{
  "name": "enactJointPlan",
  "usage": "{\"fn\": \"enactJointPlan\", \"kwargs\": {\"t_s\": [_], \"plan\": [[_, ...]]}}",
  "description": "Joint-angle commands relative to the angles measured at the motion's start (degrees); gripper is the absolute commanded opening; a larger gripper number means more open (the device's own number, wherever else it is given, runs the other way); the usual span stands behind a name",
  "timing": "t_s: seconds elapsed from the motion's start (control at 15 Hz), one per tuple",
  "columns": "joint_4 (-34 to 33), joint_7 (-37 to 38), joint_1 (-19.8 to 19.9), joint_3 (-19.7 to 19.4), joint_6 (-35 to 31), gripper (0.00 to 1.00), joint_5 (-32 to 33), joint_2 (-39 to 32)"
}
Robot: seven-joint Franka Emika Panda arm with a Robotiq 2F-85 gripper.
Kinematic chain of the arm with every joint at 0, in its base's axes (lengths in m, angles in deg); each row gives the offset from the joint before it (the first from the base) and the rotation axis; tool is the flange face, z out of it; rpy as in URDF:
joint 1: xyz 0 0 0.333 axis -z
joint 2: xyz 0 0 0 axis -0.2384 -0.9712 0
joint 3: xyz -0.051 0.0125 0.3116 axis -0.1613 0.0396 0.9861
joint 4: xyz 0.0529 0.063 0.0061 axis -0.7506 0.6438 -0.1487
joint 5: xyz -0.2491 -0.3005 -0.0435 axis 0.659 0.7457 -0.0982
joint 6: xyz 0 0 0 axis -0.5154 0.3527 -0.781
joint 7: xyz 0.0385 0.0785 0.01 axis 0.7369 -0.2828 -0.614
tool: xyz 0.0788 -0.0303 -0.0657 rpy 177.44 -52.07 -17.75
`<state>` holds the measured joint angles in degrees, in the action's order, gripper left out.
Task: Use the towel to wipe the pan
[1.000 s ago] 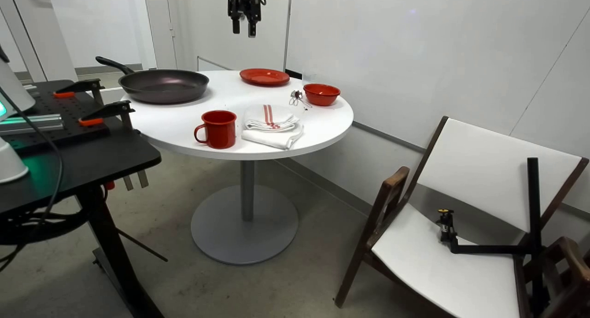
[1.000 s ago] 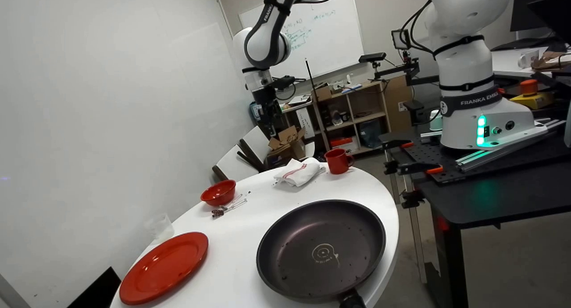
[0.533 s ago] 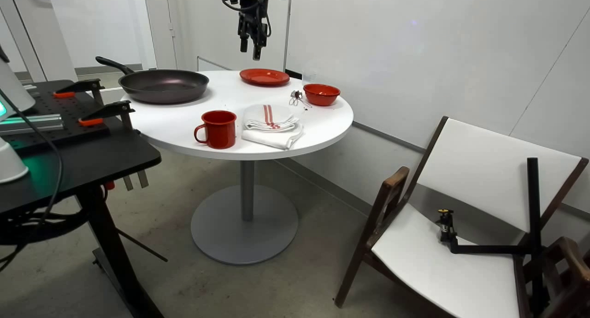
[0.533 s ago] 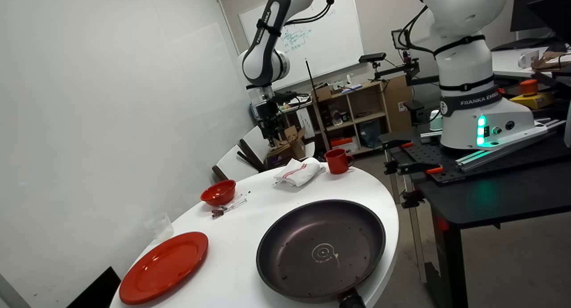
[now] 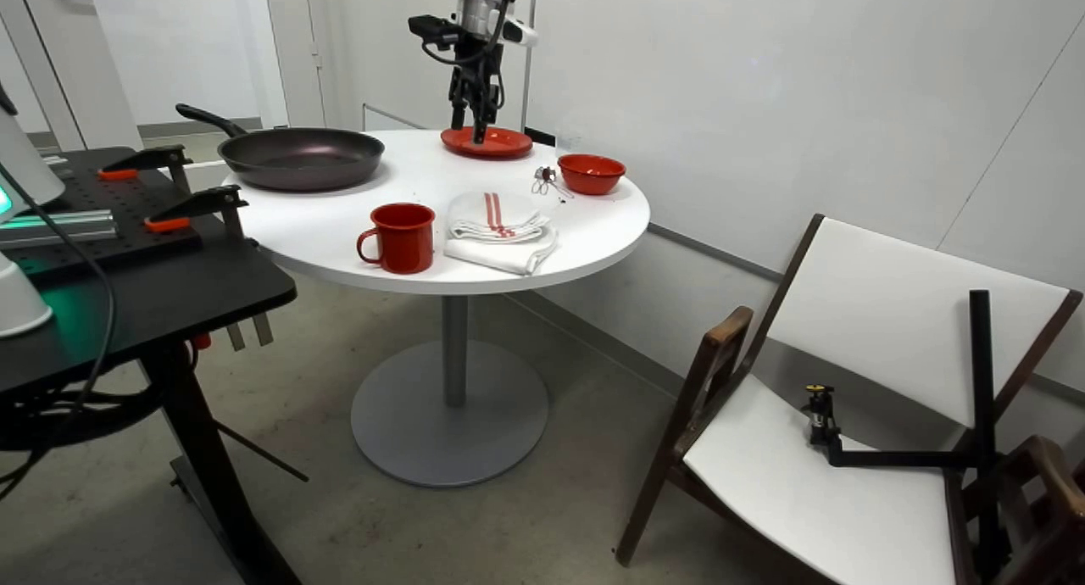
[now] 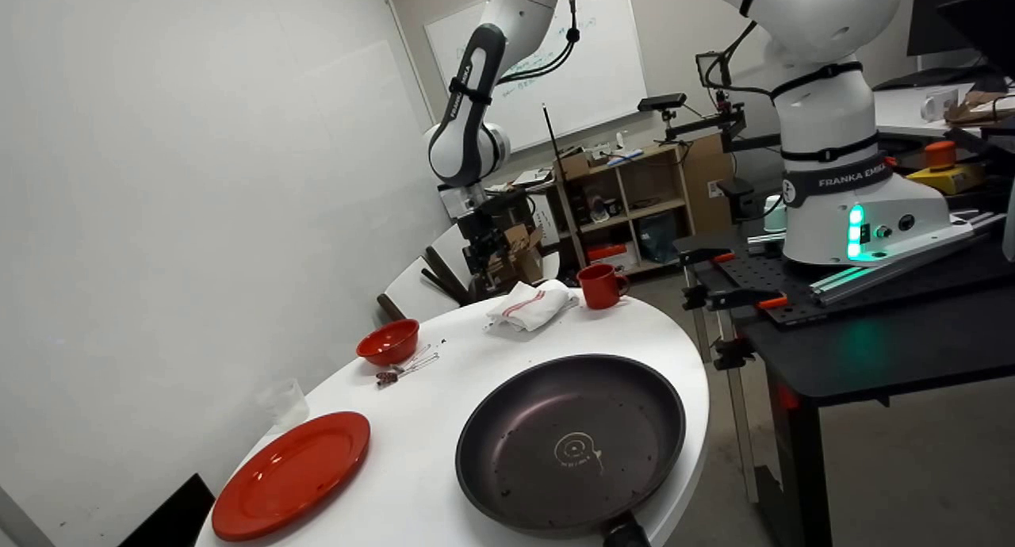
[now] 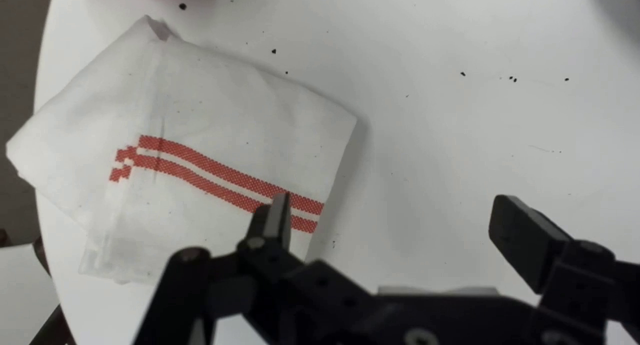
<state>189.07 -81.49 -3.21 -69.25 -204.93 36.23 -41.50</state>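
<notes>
Presently, the gripper is set wide, its fingertips well apart with white surface showing between them. It hangs above and apart from the towel; in the wrist view, one finger overlaps the cloth at about 4 o'clock. Further clock positions refer to the round white tabletop as seen in an exterior view, 12 o'clock being the far edge. The towel lies folded at 5 o'clock, just beside the red mug. The mug stands upright between 6 and 7 o'clock, handle directed to 9; its contents cannot be determined. The red bowl sits upright at 2 o'clock, inner wall exposed; a dark-ended wire item lies next to it. The red plate lies flat near 1 o'clock. The pan rests at 10 o'clock, handle also directed to 10. Its interior carries dark specks, distributed around a pale circular mark.
</notes>
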Motion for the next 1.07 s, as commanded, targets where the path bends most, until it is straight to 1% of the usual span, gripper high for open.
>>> {"fn": "enactJointPlan", "kwargs": {"t_s": [0.0, 0.47, 0.6, 0.67, 0.73, 0.87, 1.0], "plan": [[-4.04, 3.61, -0.37, -0.61, 2.03, 1.0, 0.35, -4.07], [-5.5, 10.88, -1.3, -2.54, 2.65, 1.0, 0.84, -7.84], [-5.86, 10.84, -0.69, -1.97, 3.18, 1.0, -0.05, -8.21], [-4.77, 7.82, 1.13, 0.31, 2.98, 1.0, -2.68, -6.58], [-3.82, 9.21, -0.25, -1.41, 1.24, 1.0, -0.53, -7.23], [-4.06, 9.01, 0.07, -0.74, 1.35, 1.0, -1.32, -7.11], [-4.05, 9.58, -0.16, -0.86, 1.26, 1.0, -1.36, -6.61]]}}
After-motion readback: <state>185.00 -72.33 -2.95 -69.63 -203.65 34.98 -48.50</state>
